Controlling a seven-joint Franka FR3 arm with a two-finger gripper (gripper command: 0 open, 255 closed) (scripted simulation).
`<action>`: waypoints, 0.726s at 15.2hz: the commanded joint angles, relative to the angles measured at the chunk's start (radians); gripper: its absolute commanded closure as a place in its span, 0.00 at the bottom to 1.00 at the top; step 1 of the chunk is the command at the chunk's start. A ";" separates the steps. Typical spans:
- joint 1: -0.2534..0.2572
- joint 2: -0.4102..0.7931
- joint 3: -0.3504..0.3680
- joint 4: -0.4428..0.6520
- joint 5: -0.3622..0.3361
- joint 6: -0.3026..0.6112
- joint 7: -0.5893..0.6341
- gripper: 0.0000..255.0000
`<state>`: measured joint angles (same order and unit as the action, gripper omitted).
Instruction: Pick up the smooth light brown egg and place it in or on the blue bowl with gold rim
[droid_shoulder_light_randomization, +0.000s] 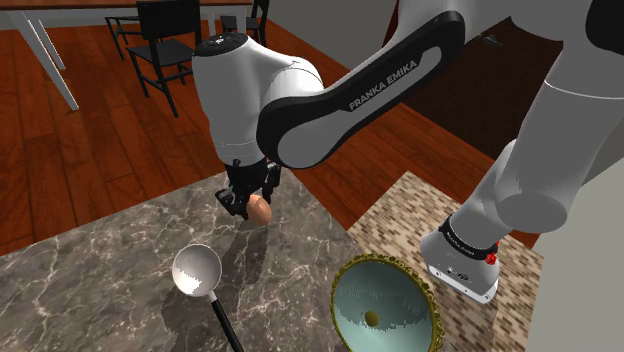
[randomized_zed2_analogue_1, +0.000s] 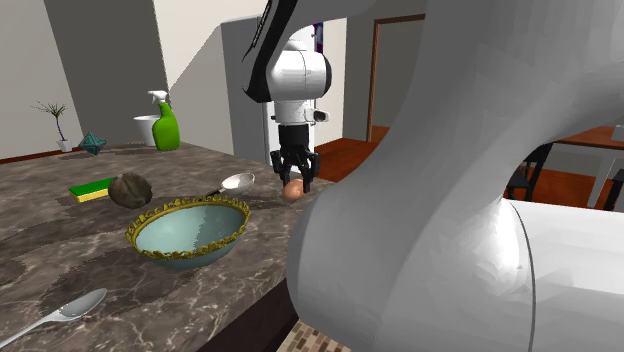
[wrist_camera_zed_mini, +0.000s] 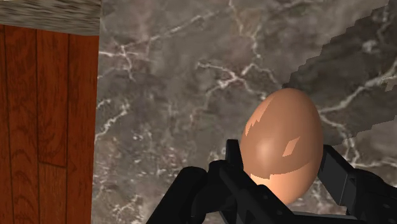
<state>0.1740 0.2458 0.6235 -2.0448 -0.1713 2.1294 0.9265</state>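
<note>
— Gripper (droid_shoulder_light_randomization: 255, 204): clasps the light brown egg (wrist_camera_zed_mini: 283, 143) between both black fingers (wrist_camera_zed_mini: 222, 188), at the edge of the marble counter (droid_shoulder_light_randomization: 90, 290) beside the wood floor (droid_shoulder_light_randomization: 80, 150); resting or just lifted, cannot tell.
— Long axis?
— Runs along the fingers, narrow end pointing away from the palm.
— Left to right, shoulder view?
— Metal ladle (droid_shoulder_light_randomization: 197, 270) first, then the clasped egg farther back, then the blue bowl with gold rim (droid_shoulder_light_randomization: 395, 290), rightmost and nearest, well apart from the egg. Likely calls for lifting, then carrying right and nearer.
</note>
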 joint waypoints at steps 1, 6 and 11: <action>0.000 0.000 0.000 0.000 0.000 0.000 0.000 1.00; 0.000 0.000 0.000 0.000 0.000 0.000 0.000 1.00; -0.006 -0.024 0.006 0.014 0.019 -0.034 -0.013 1.00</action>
<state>0.1700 0.2278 0.6282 -2.0362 -0.1574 2.1061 0.9177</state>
